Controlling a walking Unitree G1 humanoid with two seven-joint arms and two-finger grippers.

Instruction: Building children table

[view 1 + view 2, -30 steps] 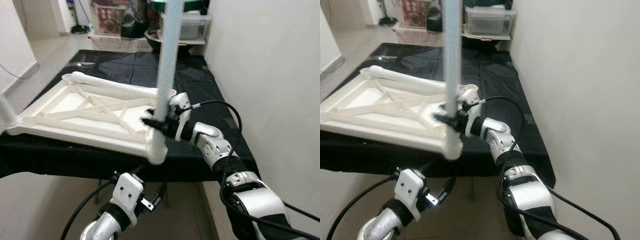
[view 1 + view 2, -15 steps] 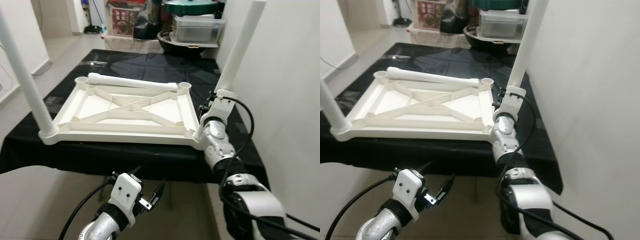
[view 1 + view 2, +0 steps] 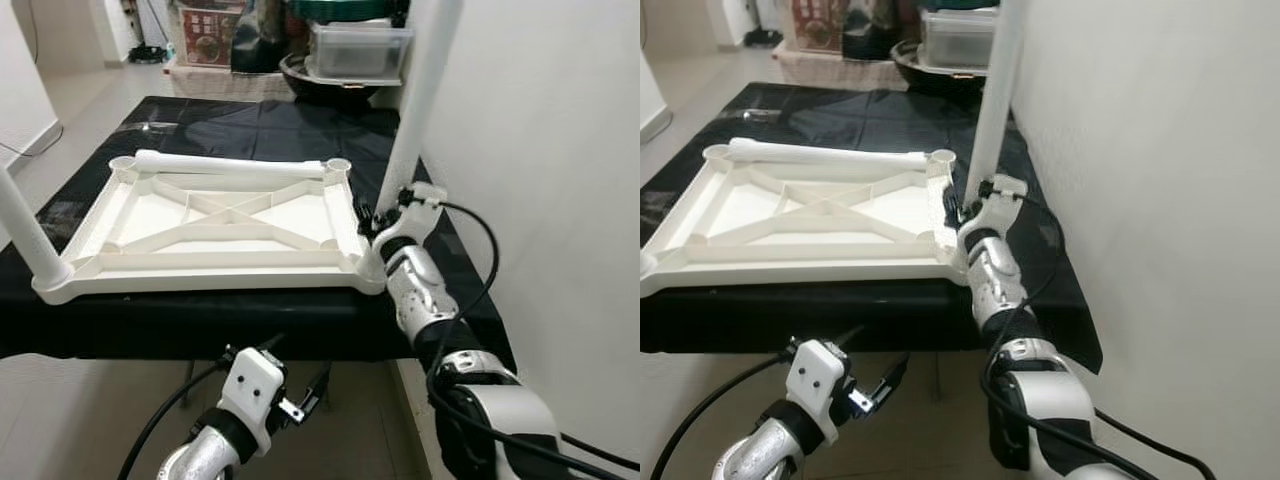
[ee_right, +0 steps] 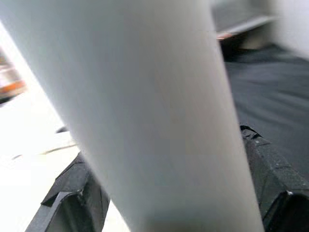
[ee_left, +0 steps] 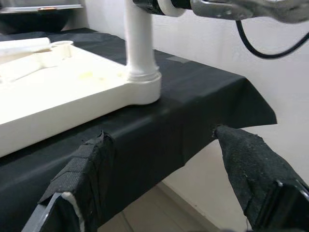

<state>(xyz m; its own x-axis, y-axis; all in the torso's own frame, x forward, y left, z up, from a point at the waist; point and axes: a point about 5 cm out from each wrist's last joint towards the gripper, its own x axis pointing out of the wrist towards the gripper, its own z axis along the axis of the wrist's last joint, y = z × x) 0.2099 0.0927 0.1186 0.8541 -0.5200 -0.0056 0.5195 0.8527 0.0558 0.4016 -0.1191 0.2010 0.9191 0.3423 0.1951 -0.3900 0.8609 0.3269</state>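
My right gripper [image 3: 372, 222] holds the leg [image 3: 418, 100] low down; it stands straight up in the tabletop's [image 3: 215, 225] near corner. My left gripper [image 5: 159, 183] hangs open below.

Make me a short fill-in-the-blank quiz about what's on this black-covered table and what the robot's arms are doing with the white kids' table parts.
1. The right gripper holds a white ____ standing in the tabletop's near right corner socket.
2. One loose leg lies along the tabletop's ____ edge.
3. The left gripper, below the table edge, is ____.
4. The cloth under the parts is ____.

Missing words: leg; far; open; black
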